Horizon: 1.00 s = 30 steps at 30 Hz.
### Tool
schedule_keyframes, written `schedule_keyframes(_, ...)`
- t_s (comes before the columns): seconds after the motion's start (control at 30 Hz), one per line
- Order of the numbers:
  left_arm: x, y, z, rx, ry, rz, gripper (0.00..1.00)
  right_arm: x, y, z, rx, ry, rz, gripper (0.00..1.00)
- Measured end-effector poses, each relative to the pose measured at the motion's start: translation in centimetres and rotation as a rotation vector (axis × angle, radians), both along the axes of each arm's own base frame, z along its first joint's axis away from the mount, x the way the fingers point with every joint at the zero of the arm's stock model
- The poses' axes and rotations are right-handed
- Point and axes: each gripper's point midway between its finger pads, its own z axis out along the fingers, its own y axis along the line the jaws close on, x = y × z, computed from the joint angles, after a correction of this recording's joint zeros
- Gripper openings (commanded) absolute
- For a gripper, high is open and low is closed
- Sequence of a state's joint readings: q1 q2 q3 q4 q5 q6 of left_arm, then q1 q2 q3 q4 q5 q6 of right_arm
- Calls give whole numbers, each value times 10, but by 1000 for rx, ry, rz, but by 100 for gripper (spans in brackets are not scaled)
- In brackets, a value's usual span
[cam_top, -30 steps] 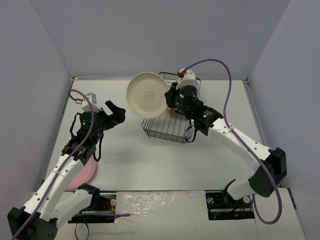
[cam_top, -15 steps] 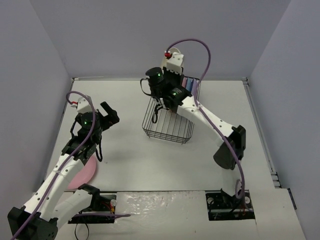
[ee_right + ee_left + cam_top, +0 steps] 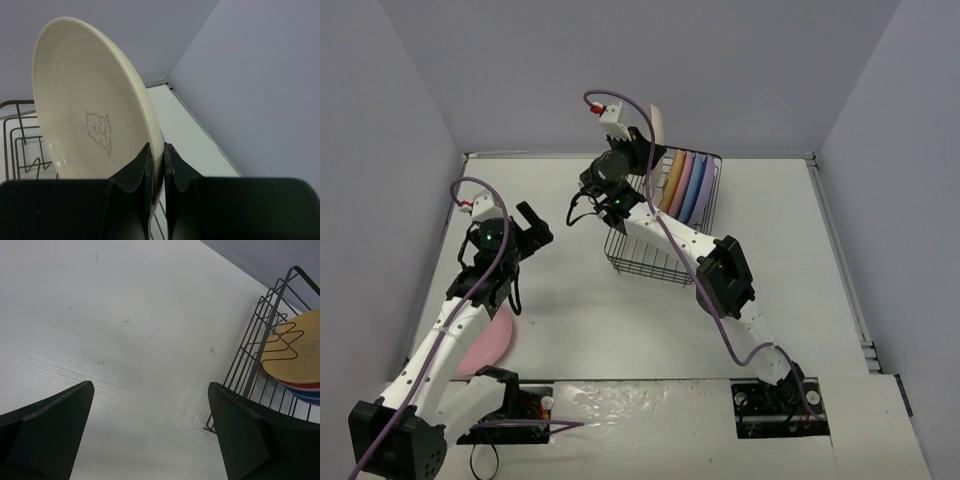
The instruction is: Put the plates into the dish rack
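Observation:
My right gripper (image 3: pixel 648 148) is shut on the rim of the cream plate (image 3: pixel 658 125), which it holds upright and edge-on above the far left corner of the black wire dish rack (image 3: pixel 650 262). In the right wrist view the fingers (image 3: pixel 143 167) pinch the cream plate (image 3: pixel 85 100) at its lower rim. A yellow-orange (image 3: pixel 670 185), a pink (image 3: pixel 682 183), a lavender (image 3: pixel 694 188) and a blue plate (image 3: pixel 706 192) stand on edge in the rack. Another pink plate (image 3: pixel 485 345) lies flat at the near left, partly under my left arm. My left gripper (image 3: pixel 540 226) is open and empty, left of the rack (image 3: pixel 267 335).
Walls enclose the table at the back and on both sides. The left wrist view shows bare table between the fingers and the yellow-orange plate (image 3: pixel 300 347) behind the rack's wires.
My right arm has swung up and back, turning the cream plate from face-on left of the rack to edge-on above it. My left gripper has shifted slightly left.

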<state>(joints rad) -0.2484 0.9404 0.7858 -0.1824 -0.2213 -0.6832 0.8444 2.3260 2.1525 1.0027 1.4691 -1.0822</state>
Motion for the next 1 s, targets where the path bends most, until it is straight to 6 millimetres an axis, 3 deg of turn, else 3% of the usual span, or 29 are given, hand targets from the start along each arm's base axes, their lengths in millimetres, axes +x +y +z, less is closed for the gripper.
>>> schedule_keyframes(0.2, 5, -2, -15, -19, 51, -27, 97, 8, 9, -12, -49, 48, -7, 0)
schedule_keyframes(0.53, -1, 10, -14, -35, 31, -4, 97, 21, 12, -32, -117, 108, -23, 0)
schedule_keyframes(0.83, -2, 15, -14, -44, 29, 2, 97, 37, 7, -66, -186, 176, -52, 0)
schedule_keyframes(1.0, -2, 13, -16, -49, 35, -8, 97, 39, 4, -68, -178, 169, -58, 0)
